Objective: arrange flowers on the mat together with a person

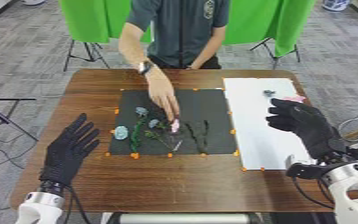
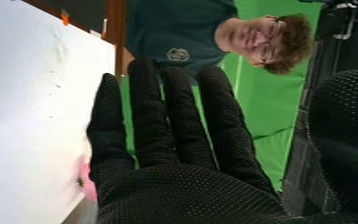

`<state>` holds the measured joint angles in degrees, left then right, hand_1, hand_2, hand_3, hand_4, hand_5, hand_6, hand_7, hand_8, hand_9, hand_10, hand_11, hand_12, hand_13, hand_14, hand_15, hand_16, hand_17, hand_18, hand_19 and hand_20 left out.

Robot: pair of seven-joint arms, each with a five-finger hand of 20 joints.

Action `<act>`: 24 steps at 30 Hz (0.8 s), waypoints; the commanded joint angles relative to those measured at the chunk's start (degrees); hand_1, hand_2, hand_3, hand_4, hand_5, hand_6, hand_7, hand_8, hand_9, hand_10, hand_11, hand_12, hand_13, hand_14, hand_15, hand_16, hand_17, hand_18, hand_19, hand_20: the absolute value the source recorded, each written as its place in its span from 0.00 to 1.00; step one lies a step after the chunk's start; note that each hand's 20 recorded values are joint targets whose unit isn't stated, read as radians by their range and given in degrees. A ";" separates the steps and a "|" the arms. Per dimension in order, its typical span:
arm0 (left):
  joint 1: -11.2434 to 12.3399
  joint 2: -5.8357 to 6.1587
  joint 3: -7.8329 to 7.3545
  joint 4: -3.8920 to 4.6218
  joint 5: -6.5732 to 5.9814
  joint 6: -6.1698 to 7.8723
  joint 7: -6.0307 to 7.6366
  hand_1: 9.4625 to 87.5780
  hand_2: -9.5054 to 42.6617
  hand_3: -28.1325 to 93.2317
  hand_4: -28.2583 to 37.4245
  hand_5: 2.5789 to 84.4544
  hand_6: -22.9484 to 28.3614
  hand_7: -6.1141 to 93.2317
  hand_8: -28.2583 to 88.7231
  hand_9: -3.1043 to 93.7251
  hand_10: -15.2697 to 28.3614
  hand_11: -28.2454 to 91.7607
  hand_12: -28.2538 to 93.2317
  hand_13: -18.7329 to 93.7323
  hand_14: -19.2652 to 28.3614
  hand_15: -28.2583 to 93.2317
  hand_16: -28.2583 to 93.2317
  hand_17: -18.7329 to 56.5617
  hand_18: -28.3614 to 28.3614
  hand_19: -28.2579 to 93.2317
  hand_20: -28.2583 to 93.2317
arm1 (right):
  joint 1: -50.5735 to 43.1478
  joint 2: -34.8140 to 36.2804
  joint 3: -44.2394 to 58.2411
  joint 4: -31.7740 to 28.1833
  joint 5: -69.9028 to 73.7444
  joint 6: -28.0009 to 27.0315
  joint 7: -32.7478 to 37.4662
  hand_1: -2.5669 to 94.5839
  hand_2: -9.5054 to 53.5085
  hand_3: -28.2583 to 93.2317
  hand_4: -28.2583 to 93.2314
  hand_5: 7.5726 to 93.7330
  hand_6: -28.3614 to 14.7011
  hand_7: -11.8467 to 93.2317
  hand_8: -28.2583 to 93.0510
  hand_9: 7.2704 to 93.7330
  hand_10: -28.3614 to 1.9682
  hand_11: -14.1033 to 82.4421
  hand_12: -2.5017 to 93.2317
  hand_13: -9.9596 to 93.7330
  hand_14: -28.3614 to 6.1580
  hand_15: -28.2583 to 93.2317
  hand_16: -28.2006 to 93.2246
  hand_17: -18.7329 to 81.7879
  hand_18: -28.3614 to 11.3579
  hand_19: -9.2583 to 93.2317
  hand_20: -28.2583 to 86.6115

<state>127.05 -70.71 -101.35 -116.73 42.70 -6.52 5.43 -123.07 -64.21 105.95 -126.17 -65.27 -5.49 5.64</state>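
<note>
A pink flower (image 1: 175, 126) lies on the dark mat (image 1: 220, 107) in the middle of the frame, with the fingertips of the person's hand (image 1: 163, 95) at its upper end; whether they pinch it, I cannot tell. Just left of it is a small blue flower (image 1: 153, 123), with another blue flower (image 1: 142, 111) farther up and left. A pale blue flower (image 1: 120, 132) sits at the mat's left edge, beside a green stem (image 1: 135, 138). Right of the pink one, two dark stems (image 1: 205, 135) run up and down the mat, side by side.

Right of the mat is a white board (image 1: 257, 135). Near its upper right corner are a small grey flower (image 1: 269, 93) and a second pink bloom (image 1: 295, 98).

The robot's right hand (image 1: 302, 122) is over the board's right side, near that bloom. In the right wrist view its fingers are straight and nothing is in its grasp. The left hand (image 1: 64, 152), at the left of the head view, is open too, fingers extended and slightly spread, holding nothing, apart from the mat.

The person sits at the table's (image 1: 149, 185) far side, before green cloth (image 1: 278, 22).
</note>
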 commanded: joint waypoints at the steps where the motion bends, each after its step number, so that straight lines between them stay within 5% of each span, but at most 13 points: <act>1: 0.50 -0.25 -0.10 0.03 0.26 -0.09 -0.44 0.18 0.18 0.80 0.00 0.32 0.49 0.20 0.17 0.28 0.61 0.33 0.36 0.35 0.68 0.33 0.27 0.09 0.89 0.56 0.29 | 0.46 -0.38 -0.56 0.23 -0.66 -0.03 -0.17 0.21 0.15 0.91 0.02 0.42 0.52 0.28 0.14 0.39 0.42 0.31 0.25 0.43 0.42 0.50 0.40 0.26 0.17 0.57 0.50; 7: 1.15 -1.18 0.10 -0.05 0.18 -0.23 -0.66 0.18 0.18 0.80 0.00 0.32 0.48 0.20 0.17 0.29 0.61 0.33 0.36 0.36 0.68 0.33 0.27 0.09 0.89 0.56 0.29 | -0.02 -0.60 -0.63 0.09 -0.71 -0.49 0.35 0.22 0.15 0.91 0.02 0.42 0.52 0.28 0.14 0.39 0.42 0.30 0.25 0.43 0.42 0.50 0.40 0.26 0.17 0.57 0.50; 24: 0.85 -0.39 -0.29 -0.17 0.19 0.28 -0.09 0.19 0.18 0.80 0.00 0.32 0.49 0.20 0.17 0.29 0.61 0.33 0.36 0.36 0.69 0.33 0.27 0.09 0.89 0.56 0.29 | 3.48 1.54 -2.53 1.83 -3.12 2.14 -1.86 0.22 0.14 0.92 0.02 0.44 0.50 0.27 0.14 0.42 0.42 0.31 0.25 0.45 0.43 0.50 0.40 0.28 0.17 0.60 0.51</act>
<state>127.36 -71.25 -101.34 -116.77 42.71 -6.52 5.43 -121.69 -64.32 104.59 -125.54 -66.18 -5.19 5.52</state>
